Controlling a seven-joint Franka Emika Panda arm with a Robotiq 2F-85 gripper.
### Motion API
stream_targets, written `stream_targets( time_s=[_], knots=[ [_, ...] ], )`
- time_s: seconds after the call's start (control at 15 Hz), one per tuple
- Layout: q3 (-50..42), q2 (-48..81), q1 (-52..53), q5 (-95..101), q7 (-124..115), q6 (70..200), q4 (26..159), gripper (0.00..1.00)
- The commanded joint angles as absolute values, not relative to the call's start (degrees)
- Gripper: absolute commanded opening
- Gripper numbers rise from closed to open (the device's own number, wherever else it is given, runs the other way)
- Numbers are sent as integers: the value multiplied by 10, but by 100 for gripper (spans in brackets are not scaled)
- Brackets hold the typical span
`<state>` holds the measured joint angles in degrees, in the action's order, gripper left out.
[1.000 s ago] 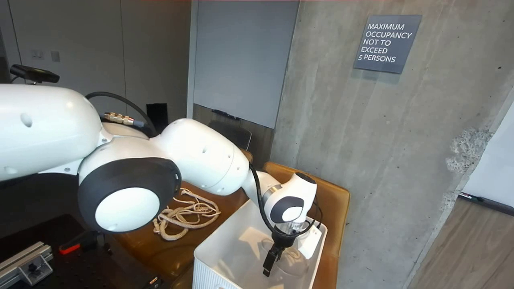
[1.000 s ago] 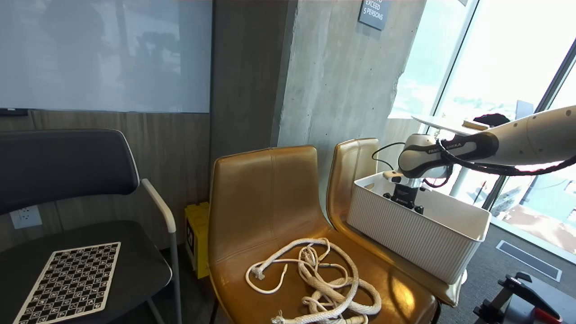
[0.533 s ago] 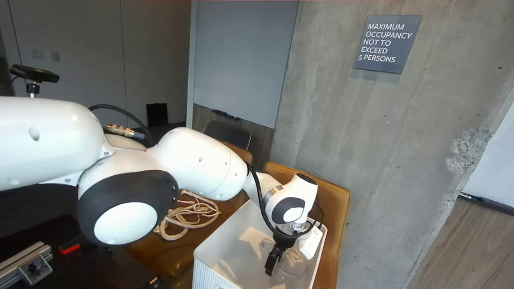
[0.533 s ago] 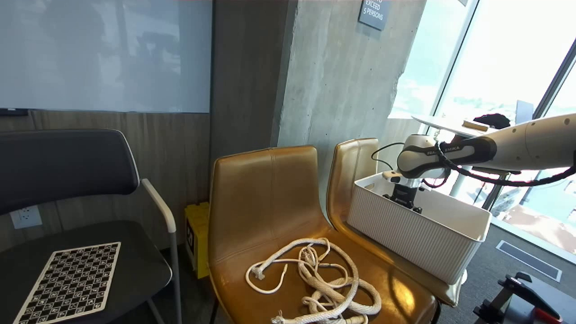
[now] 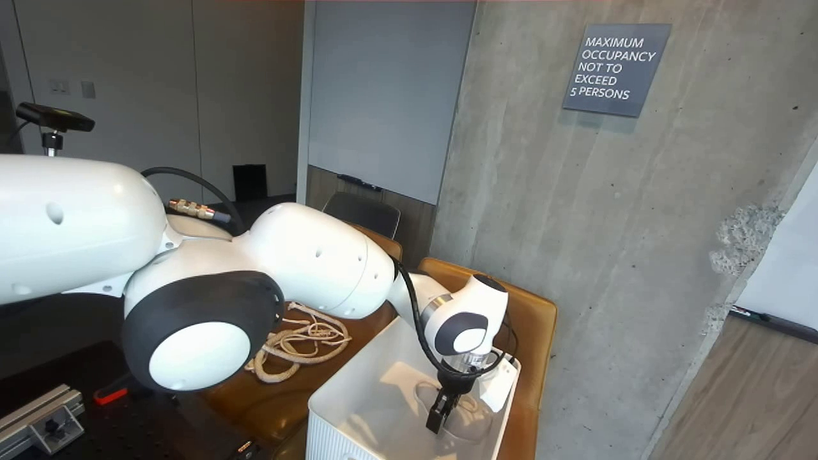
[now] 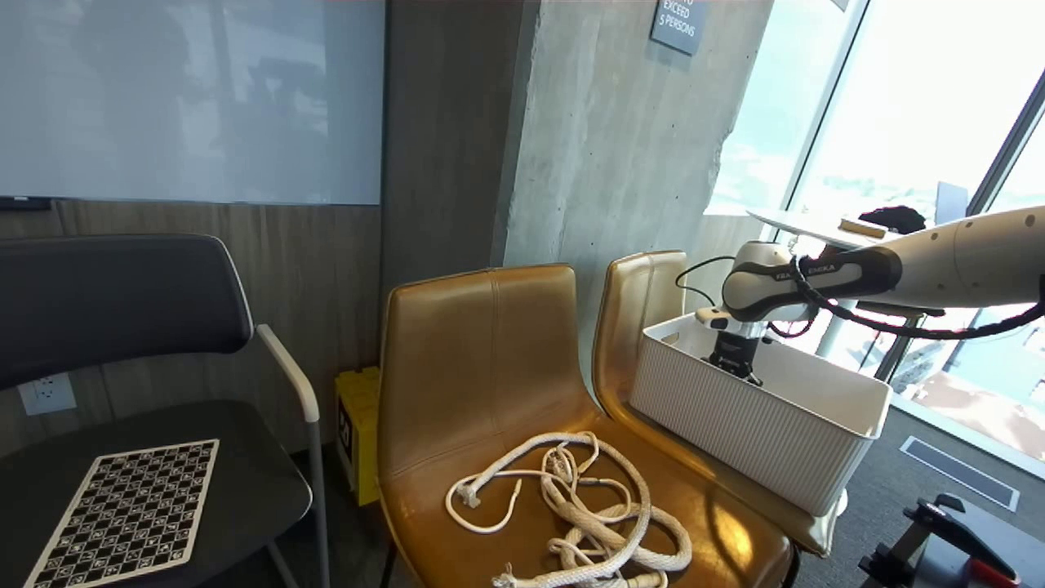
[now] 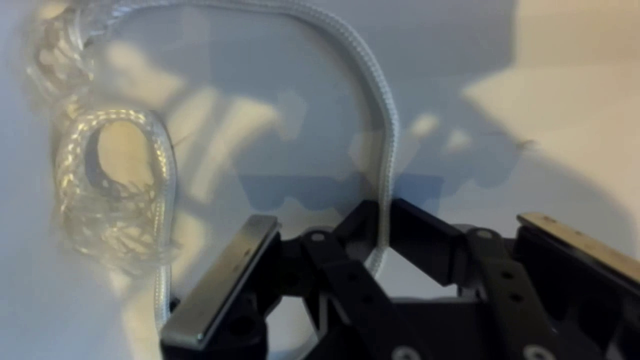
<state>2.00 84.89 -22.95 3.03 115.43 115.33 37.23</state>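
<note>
Tool [image 7: 384,225]: jaws close together, pinching one strand of white cord [image 7: 393,125], down inside the bin [image 6: 759,433].
Cord: thin, mostly on the bin's bottom, arcing away from the pinch.
Knot [image 7: 120,220]: off to one side of the tool, blurred; looks like part of the same cord, can't confirm.
Bin: white, ribbed, standing on a tan chair [image 6: 641,294], in both exterior views.
Rope pile [image 6: 600,531]: loose on the neighbouring chair [image 6: 482,351].
Slip risk: single thin strand, smooth-looking; weak squeeze or hard pull could let it run out.
Drag risk: trailing slack or the knot could catch on the bin rim.
Snag risk: black cable [image 5: 416,313] looped along the arm [image 5: 319,262] could hook the rim if the arm swings low.
Shift risk: chair looks padded; pressing the bin wall could slide or tip it.
</note>
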Motion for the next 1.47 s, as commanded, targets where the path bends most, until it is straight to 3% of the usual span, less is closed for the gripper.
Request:
stream_targets(
  time_s=[0.0,0.93,1.13,1.4],
  knots=[
    [8,865,-221,24,1151,1152,351,0],
    [14,794,-206,35,1136,1120,283,3],
    [6,820,-199,28,1138,1085,208,3],
    [4,781,-190,29,1134,1114,256,3]
  ],
)
